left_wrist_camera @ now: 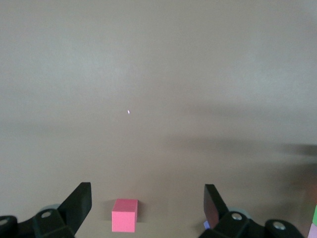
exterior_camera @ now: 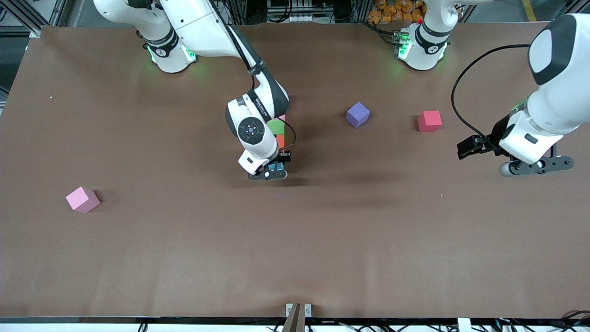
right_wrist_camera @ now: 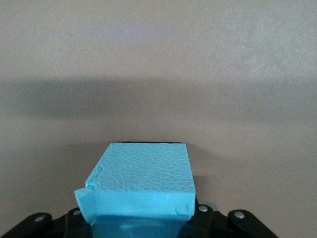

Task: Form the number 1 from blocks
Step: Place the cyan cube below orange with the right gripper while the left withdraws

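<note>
My right gripper (exterior_camera: 273,171) is shut on the light blue block (right_wrist_camera: 143,178), low over the table's middle. The block (exterior_camera: 276,166) sits at the camera-side end of a short line of blocks. The orange block (exterior_camera: 280,140) comes right after it, then the green block (exterior_camera: 276,127), then a sliver of a pink block (exterior_camera: 281,117), all partly hidden by the right wrist. The purple block (exterior_camera: 358,114) lies apart, toward the left arm's end. Another pale pink block (exterior_camera: 82,199) lies alone toward the right arm's end. My left gripper (exterior_camera: 537,167) hangs open and holds nothing.
A crimson-red cube (exterior_camera: 429,121) rests between the purple block and the left gripper. It shows again in the left wrist view as the red cube (left_wrist_camera: 124,214), between that gripper's spread fingers (left_wrist_camera: 79,198). Brown table (exterior_camera: 295,249) stretches toward the camera.
</note>
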`<state>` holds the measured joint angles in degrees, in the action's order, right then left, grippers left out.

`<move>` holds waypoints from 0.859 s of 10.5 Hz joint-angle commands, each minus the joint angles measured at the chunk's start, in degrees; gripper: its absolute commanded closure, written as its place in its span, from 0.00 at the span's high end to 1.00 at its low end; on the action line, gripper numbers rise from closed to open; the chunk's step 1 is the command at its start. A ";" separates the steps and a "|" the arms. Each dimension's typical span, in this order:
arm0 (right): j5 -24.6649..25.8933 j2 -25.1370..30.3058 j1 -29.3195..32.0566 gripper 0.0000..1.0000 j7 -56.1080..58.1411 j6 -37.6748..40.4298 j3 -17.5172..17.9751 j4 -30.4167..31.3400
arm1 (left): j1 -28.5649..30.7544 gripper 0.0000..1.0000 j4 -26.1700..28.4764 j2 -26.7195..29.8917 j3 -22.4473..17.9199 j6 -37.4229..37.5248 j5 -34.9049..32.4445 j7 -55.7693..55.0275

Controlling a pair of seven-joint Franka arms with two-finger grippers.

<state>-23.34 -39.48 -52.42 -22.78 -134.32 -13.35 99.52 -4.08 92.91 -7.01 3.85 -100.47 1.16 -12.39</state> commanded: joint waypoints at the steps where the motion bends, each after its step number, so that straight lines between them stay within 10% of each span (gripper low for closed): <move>1: -0.57 3.53 -0.05 0.94 1.07 -1.64 0.17 4.63 | -0.05 1.00 -2.71 0.95 0.10 0.45 -2.19 2.63; 9: 0.13 14.76 8.37 1.00 0.54 4.31 0.08 4.11 | 1.88 1.00 -12.03 1.30 2.04 11.93 -2.74 5.87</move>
<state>-23.38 -30.03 -46.82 -22.93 -132.54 -13.82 101.73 -3.74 83.61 -6.01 5.15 -92.67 -2.84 -9.52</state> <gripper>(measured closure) 0.000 0.000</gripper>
